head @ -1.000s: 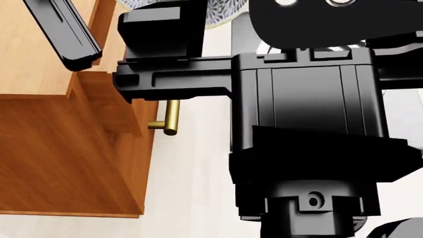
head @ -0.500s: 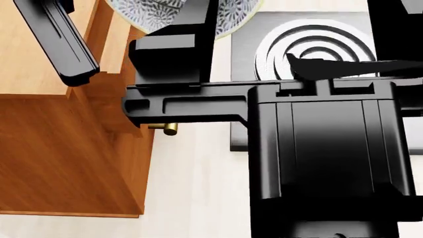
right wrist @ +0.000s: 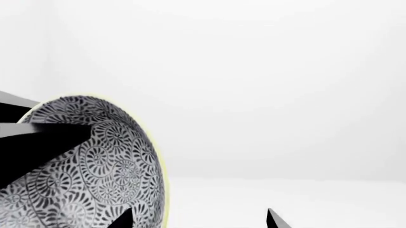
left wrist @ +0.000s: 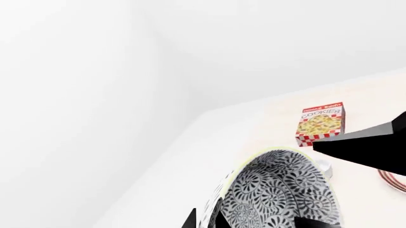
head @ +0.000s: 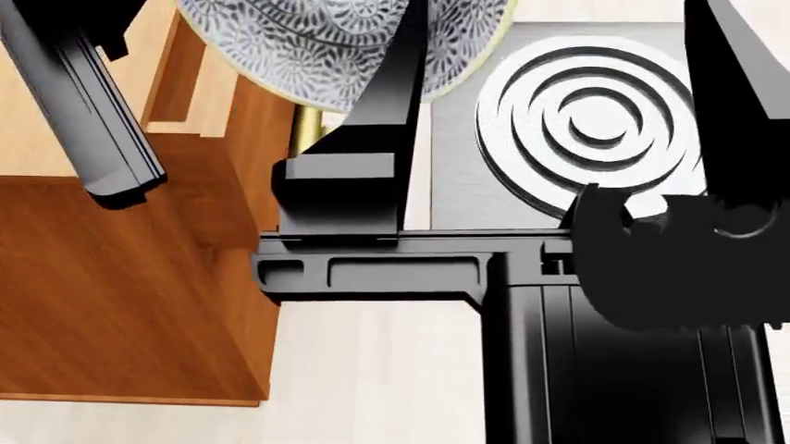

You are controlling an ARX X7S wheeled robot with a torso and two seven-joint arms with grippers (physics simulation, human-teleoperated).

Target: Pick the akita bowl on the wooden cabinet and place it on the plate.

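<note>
You're in the pick-up step, and the akita bowl is not on the plate yet. In the head view it sits high at the wooden cabinet, hanging out past the cabinet's edge on the side of the ringed burner. Whether it rests on the cabinet top or is already lifted, I can't tell.

Your right claw is released, its fingers spread wide in the head view. One finger lies across the bowl and the other is well out over the burner. From the right wrist, the bowl's pale rim seems to fall just between the tips, so I'd judge you're lined up on the rim rather than gripping it.

Your left claw is right against the bowl too, with the patterned inside low in its view. The tips show close together at the bowl's rim, but I can't say if it's clenched or loose.

The plate shows only as a red-ringed sliver in the left wrist view, out on the pale surface near the cookies box and well apart from the bowl.

Next call: get one firm hold on the rim, then lift clear of the cabinet edge. After that, carry it across to the plate, keeping the two arms from fouling each other.
</note>
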